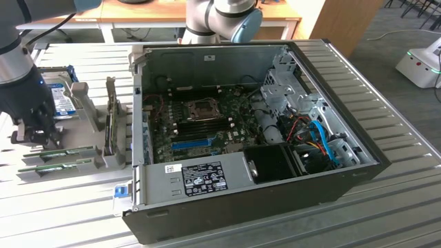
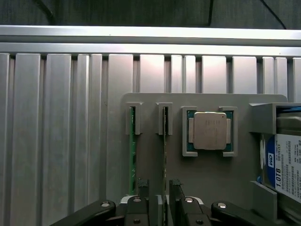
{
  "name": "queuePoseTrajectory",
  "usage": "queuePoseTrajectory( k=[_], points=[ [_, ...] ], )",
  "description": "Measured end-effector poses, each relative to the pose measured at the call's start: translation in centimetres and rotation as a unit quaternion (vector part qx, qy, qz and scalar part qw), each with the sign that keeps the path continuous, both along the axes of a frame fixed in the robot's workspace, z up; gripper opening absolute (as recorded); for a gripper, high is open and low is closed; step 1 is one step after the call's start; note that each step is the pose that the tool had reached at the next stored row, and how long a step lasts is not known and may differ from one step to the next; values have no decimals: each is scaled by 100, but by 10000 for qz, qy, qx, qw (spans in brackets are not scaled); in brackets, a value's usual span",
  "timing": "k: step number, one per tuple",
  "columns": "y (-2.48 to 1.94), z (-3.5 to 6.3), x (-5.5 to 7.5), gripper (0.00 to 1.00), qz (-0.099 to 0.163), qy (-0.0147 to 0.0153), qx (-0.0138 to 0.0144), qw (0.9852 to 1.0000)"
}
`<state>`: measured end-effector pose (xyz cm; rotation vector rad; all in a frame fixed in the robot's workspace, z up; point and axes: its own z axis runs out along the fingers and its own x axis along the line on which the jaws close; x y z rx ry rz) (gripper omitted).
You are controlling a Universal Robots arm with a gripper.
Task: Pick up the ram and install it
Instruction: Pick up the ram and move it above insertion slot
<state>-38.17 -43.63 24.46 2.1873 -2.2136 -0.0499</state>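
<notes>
Thin green circuit-board ram stick [image 2: 164,141]: stands edge-up in grey slotted holder [image 2: 216,174], faces exposed for grasping. Black fingers [image 2: 142,185] apart, straddling it.

Robotics lab bench

An open computer case [image 1: 276,201] sits on a ribbed aluminium table [image 1: 406,155], beside a grey parts fixture [image 1: 110,161]; wooden desks [image 1: 144,13], grey carpet [image 1: 393,36] and a white machine [image 1: 420,67] stand behind.
</notes>
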Motion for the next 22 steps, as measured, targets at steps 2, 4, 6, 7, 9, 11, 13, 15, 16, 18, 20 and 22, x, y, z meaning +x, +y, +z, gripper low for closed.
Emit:
queuePoseTrajectory(
  k=[2,4,6,7,9,11,13,15,16,18,20,22],
  points=[
    [-18,0,0,31,0,0,0,10000],
    [-35,0,0,31,0,0,0,10000],
    [-52,1,0,31,0,1,0,10000],
    [-62,1,0,31,0,1,0,10000],
    [-79,0,0,31,0,0,0,10000],
    [-96,0,0,31,0,0,0,10000],
    [-112,0,0,31,0,0,0,10000],
    [-129,0,0,31,0,0,0,10000],
    [-138,1,0,31,0,1,0,10000],
    [-154,1,0,31,0,1,0,10000],
    [-171,0,0,31,0,0,0,10000],
    [-190,0,0,31,0,0,0,10000]
  ],
)
